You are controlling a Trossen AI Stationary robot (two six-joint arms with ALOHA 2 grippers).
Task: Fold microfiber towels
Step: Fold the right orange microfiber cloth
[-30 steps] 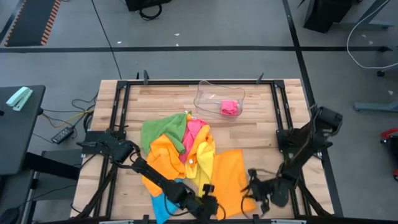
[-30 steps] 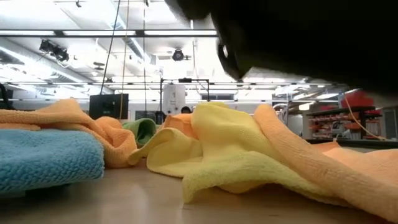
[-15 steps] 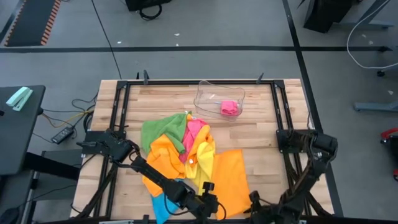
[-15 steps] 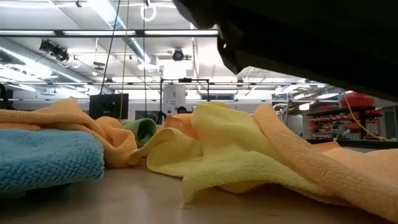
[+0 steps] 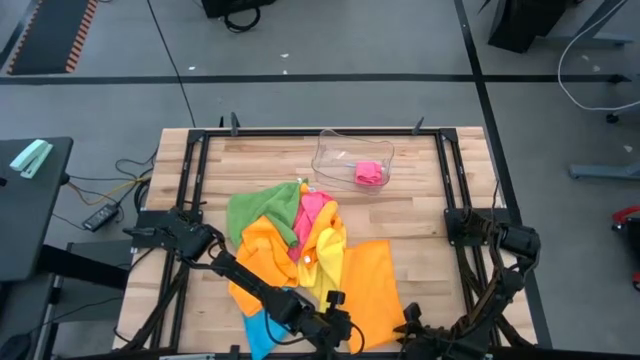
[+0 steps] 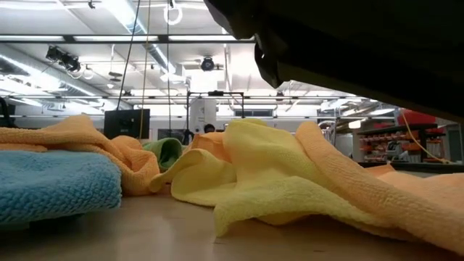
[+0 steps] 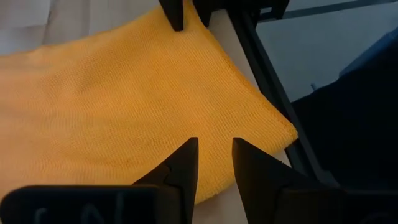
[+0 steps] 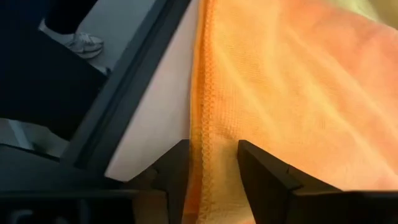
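Left gripper: jaws slightly apart, empty, hovering over orange towel at the table's near edge.
Right gripper: jaws parted, straddling that towel's hemmed edge, not pinching.
Towels: orange one flat beside the heap; pink one in tray.
Handling: soft, light, limp; likely sags.
Hold: pinch near-edge corners.

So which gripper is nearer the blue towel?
Left. The left gripper sits at the table's near edge just beside the blue towel; the right gripper is across the flat orange towel, at its near right corner.
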